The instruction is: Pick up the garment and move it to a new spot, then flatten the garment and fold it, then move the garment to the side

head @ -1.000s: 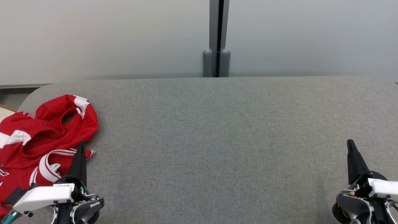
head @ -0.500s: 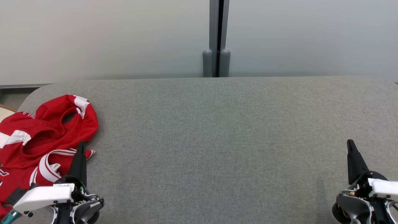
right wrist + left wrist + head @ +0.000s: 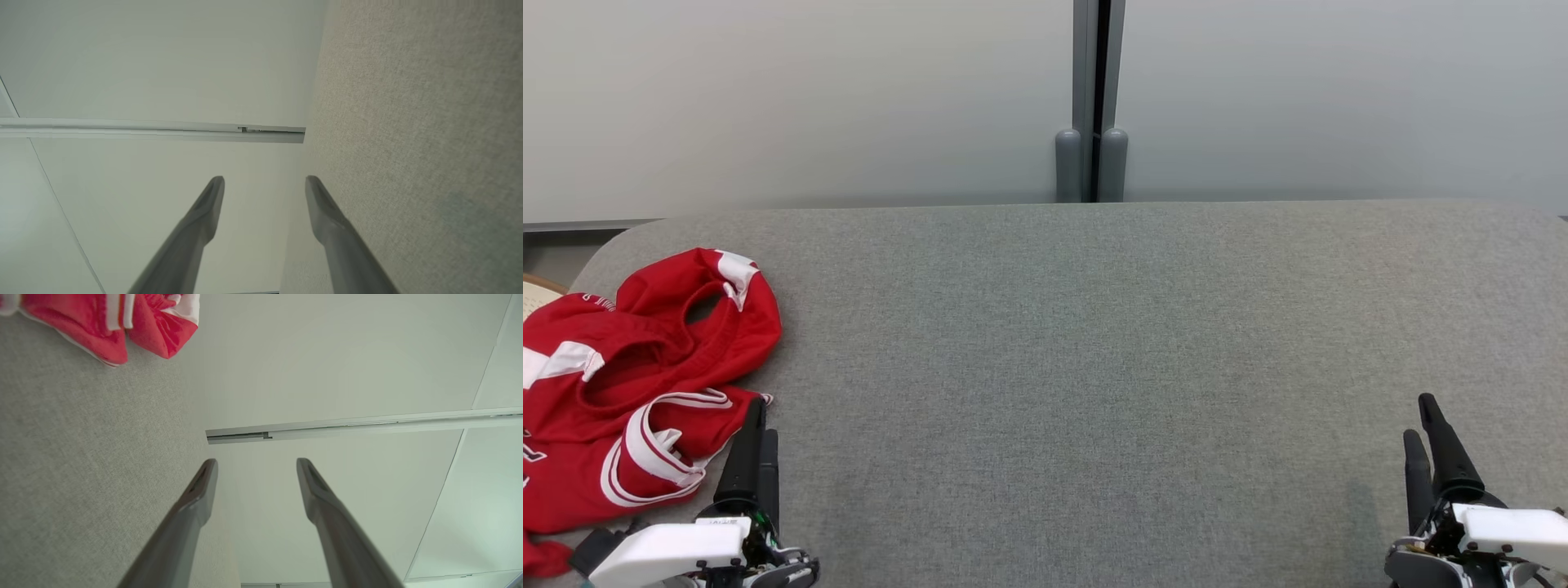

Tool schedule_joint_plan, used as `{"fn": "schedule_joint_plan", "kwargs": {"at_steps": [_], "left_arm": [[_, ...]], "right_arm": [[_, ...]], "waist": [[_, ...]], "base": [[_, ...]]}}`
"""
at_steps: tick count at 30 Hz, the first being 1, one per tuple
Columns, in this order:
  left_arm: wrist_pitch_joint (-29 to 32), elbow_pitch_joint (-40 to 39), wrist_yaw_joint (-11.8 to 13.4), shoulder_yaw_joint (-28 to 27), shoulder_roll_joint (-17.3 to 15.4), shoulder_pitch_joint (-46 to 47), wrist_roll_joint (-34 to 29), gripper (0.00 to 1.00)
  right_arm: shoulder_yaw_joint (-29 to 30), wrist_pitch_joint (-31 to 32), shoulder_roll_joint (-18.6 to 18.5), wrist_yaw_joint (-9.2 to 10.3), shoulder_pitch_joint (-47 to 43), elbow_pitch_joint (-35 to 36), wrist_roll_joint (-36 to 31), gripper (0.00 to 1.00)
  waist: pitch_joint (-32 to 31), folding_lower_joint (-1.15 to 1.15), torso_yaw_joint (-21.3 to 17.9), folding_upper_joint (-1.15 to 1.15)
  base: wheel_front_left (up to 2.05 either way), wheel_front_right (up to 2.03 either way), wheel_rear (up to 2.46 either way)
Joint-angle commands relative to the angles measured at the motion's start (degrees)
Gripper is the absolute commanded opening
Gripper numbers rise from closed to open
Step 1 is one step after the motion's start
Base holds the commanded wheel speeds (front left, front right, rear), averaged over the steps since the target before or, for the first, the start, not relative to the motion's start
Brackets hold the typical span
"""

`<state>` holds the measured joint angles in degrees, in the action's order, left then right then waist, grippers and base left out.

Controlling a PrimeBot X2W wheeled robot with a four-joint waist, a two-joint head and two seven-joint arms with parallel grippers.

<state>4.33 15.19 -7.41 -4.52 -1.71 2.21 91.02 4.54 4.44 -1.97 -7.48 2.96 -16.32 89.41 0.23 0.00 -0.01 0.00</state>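
Work surface (image 3: 1094, 367): broad, grey woven fabric, rounded far corners.
Wall panels (image 3: 768, 98): two, pale grey, plain, evenly lit.
Panel joint (image 3: 1098, 82): dark vertical gap, centre.
Posts (image 3: 1067, 163): two, short, grey, round-topped, at the joint's foot.

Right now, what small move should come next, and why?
Probably ease the open left end effector leftward onto the red garment: it lies crumpled, ungripped, at the grey surface's left end, right beside those fingers; the right end effector sits far across.
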Motion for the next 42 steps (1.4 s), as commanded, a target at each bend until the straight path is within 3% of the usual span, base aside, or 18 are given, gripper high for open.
{"fn": "schedule_joint_plan", "kwargs": {"at_steps": [1, 14, 26, 42], "left_arm": [[-0.6, -1.6, 0.0, 0.3, -0.7, 1.0, -1.9, 1.00], [-4.0, -6.7, 0.3, 1.2, -0.6, -0.1, -21.9, 1.00], [-6.9, -9.3, 4.3, 5.0, -0.8, -1.1, -36.5, 1.00], [-9.8, -11.9, 5.5, 7.5, -0.9, -2.3, -48.9, 1.00]], "right_arm": [[-0.3, -0.7, -0.4, -0.01, 1.4, 1.1, -2.6, 1.00], [-4.4, -4.1, -0.6, -0.01, 0.9, 3.7, -23.3, 1.00], [-8.2, -7.0, -0.7, -0.01, 0.3, 5.1, -36.4, 1.00], [-10.7, -9.9, -0.8, -0.01, -0.4, 6.2, -48.9, 1.00]], "waist": [[0.0, 0.00, 0.0, 0.00], [-0.1, 0.00, 0.2, 0.00], [-0.5, 0.00, 0.4, 0.00], [-1.0, 0.00, 0.7, 0.00]], "base": [[0.00, 0.00, 0.00], [0.00, 0.00, 0.00], [0.00, 0.00, 0.00], [0.00, 0.00, 0.00]]}}
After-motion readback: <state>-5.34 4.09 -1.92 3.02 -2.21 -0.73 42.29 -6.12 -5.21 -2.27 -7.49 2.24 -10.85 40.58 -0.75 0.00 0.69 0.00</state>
